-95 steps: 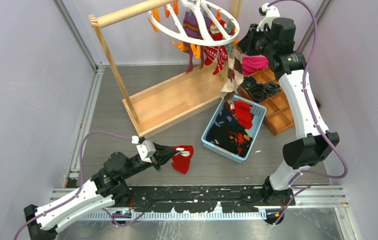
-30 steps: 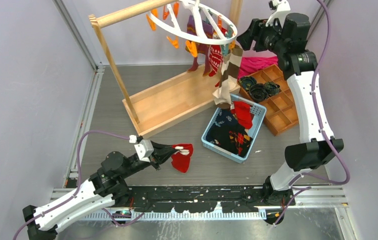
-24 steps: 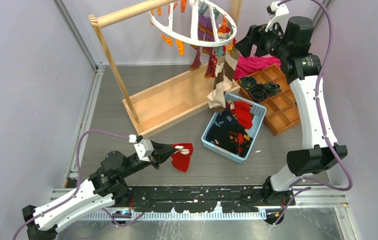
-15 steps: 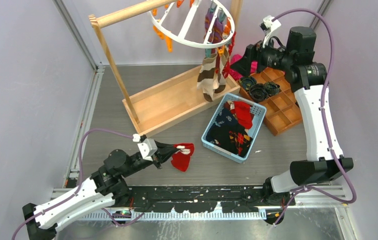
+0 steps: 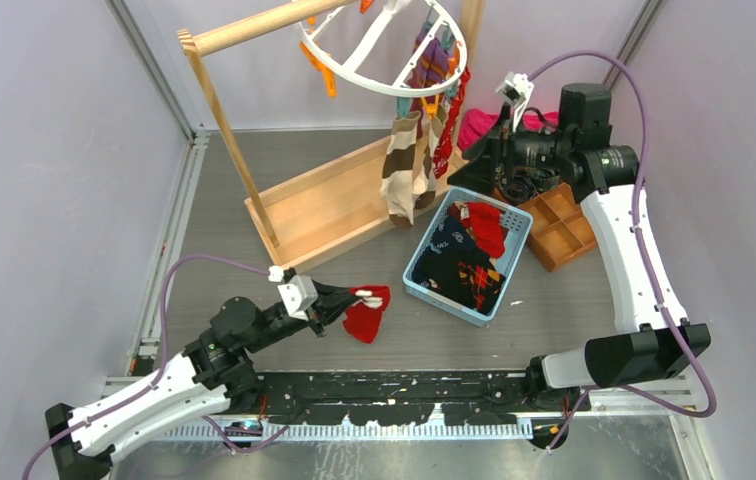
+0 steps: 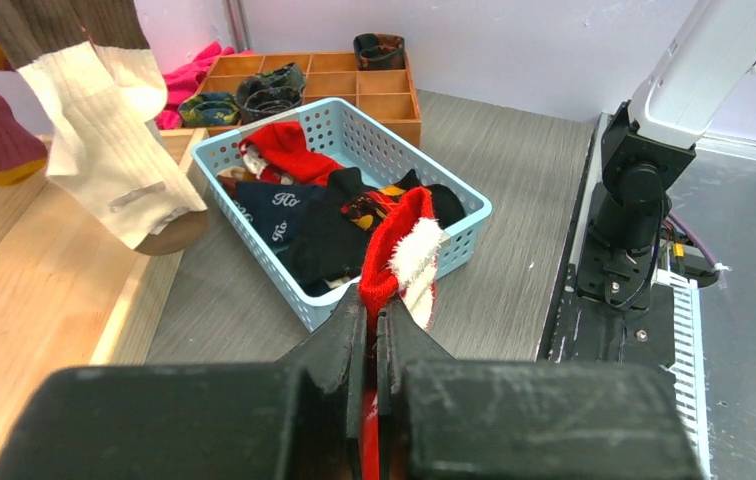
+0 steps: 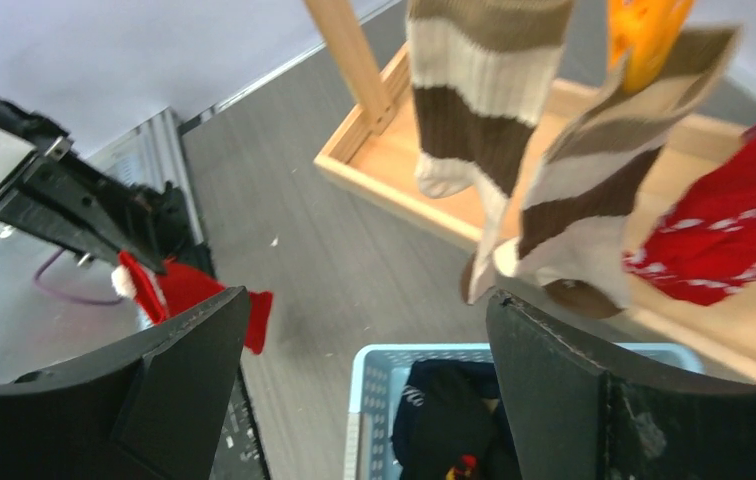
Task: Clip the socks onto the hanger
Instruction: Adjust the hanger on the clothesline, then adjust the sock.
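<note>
The left gripper (image 6: 374,312) was pinched shut on a thin fold of the red sock (image 6: 400,248), which hung low at about 7 o'clock in the top view, with the basket (image 5: 420,262) near it at 2 o'clock and the hanger (image 5: 382,48) well apart at 12 o'clock. That grip looked slight; a fast lift could probably shake the sock loose, or drag its white cuff against the basket rim. The right gripper (image 7: 354,395) stood wide open with nothing in it, above the basket's 12 o'clock end and just beside the striped socks (image 5: 400,178) already clipped on. The hanger ring sat tilted on the rack (image 5: 224,115), so it may have been swaying, and a clip (image 5: 326,80) that would not hold steady would likely be missed. The free orange clips lay at the ring's 9 o'clock side, behind the hung socks as seen from the right arm; reaching through could brush those socks off or tip the ring further. A handover between the arms over the basket risked dropping the sock back among the others.
</note>
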`<state>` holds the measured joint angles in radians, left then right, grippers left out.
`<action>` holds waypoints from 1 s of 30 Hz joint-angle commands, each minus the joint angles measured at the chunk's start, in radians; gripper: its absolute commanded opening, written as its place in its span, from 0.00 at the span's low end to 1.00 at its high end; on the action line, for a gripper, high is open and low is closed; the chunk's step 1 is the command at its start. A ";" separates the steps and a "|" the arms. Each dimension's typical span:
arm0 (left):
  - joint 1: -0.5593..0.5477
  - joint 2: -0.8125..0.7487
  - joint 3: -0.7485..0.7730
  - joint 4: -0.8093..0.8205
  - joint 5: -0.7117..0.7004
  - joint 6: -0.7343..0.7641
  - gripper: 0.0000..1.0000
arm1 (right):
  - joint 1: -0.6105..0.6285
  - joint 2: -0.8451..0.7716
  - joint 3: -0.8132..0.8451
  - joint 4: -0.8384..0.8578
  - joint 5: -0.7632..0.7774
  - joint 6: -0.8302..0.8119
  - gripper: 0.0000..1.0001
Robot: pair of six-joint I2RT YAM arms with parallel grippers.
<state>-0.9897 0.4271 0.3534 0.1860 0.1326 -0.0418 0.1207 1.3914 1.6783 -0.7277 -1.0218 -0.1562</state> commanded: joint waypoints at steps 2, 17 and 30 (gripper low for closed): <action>0.003 0.028 0.036 0.101 0.012 -0.005 0.00 | 0.034 -0.062 -0.079 -0.032 -0.131 -0.092 0.96; 0.003 0.211 0.063 0.302 0.034 -0.046 0.00 | 0.212 -0.104 -0.279 -0.180 -0.138 -0.406 1.00; 0.003 0.318 0.091 0.446 -0.002 -0.108 0.00 | 0.325 -0.100 -0.413 -0.023 -0.161 -0.319 1.00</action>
<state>-0.9897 0.7235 0.4046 0.4995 0.1566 -0.1059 0.4187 1.3087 1.2873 -0.8192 -1.1488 -0.4854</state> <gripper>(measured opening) 0.023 0.995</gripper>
